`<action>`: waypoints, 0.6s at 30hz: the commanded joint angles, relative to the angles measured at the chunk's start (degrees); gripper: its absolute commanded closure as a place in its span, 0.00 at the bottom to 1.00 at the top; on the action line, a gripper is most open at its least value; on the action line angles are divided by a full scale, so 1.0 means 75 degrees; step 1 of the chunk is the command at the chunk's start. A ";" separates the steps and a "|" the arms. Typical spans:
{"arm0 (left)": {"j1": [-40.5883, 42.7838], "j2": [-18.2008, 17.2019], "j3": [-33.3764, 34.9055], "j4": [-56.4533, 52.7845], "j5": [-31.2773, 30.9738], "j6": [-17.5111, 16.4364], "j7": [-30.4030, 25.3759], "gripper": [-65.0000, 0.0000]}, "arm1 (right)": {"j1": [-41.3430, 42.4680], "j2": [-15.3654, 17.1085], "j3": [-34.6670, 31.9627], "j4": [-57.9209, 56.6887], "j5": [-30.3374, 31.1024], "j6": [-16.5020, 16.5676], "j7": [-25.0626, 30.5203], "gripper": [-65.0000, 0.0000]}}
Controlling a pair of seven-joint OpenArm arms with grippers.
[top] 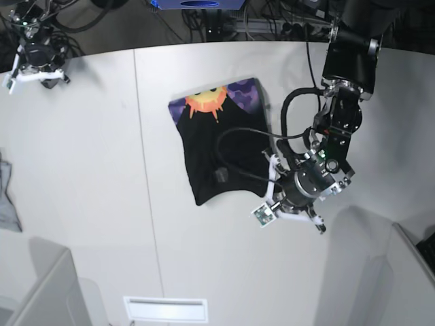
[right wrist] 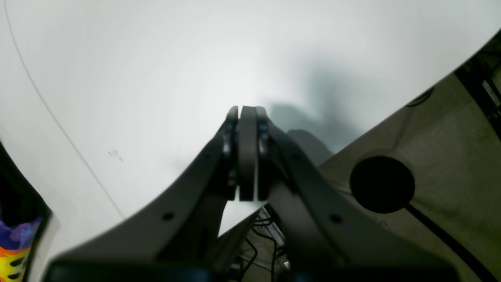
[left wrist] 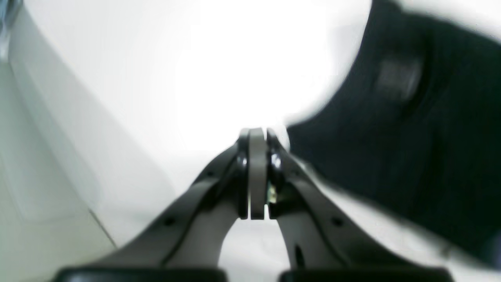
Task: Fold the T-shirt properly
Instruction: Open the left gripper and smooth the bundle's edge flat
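No text, label, brand, number or sign can be read in any of the views. The T-shirt (top: pixel 217 139) carries only a picture print, an orange-yellow sun on purple patches, with no lettering visible. A small grey patch on the black cloth in the left wrist view is too blurred to tell whether it bears writing. A few faint dark marks on the white table (right wrist: pixel 156 58) in the right wrist view are too small to make out. A pale strip on dark equipment at the far right edge of that view is also unreadable
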 commanded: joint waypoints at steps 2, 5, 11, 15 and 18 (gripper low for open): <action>0.0177 -0.0256 -0.0026 -0.0040 -0.0020 0.0182 -0.0076 1.00 | 0.0005 0.0087 0.0039 0.0114 0.0058 0.0060 0.0143 1.00; 0.0740 -0.0314 -0.0108 -0.0063 0.0238 0.0498 -0.0076 1.00 | 0.0005 0.0087 0.0039 0.0114 0.0058 0.0060 0.0143 1.00; 0.1361 -0.0150 -0.0026 -0.0274 0.1387 0.0697 -0.0100 1.00 | 0.0005 0.0087 0.0039 0.0114 0.0069 0.0060 0.0143 1.00; 0.1267 0.0108 -0.0038 -0.0966 0.1469 0.0709 -0.0123 1.00 | -0.0006 0.0064 0.0039 0.0114 0.0069 0.0060 0.0143 1.00; 0.1138 0.0331 -0.0026 -0.1341 0.1504 0.0721 -0.0557 1.00 | -0.0018 0.0052 0.0039 0.0114 0.0081 0.0060 0.0143 1.00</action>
